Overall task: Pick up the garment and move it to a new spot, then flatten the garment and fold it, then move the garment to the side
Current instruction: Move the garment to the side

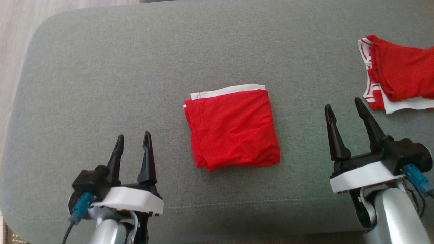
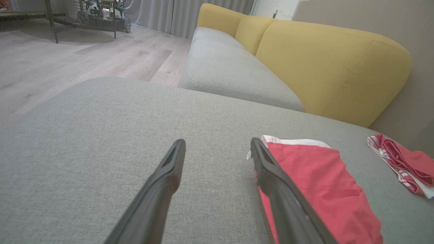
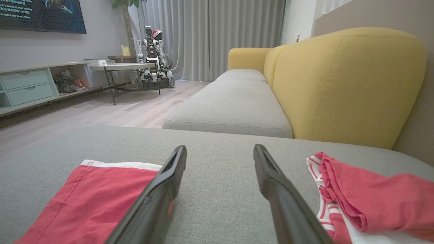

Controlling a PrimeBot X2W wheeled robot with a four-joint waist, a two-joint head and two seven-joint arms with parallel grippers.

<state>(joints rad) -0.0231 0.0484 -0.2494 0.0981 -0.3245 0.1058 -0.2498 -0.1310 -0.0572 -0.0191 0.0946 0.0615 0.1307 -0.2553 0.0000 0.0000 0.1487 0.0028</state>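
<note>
A red garment with a white waistband lies folded into a neat square in the middle of the grey cushion. The left wrist view has it on the right, behind my right-hand finger; the right wrist view has it at lower left. My left gripper hovers open to the left of it, nothing between its fingers. My right gripper hovers open to the right of it, also holding nothing. Neither touches the cloth.
More red and white-striped clothing is stacked at the cushion's far right edge, close to my right gripper, also seen in the right wrist view. A yellow-backed sofa stretches away beyond. Wooden floor lies past the cushion's left edge.
</note>
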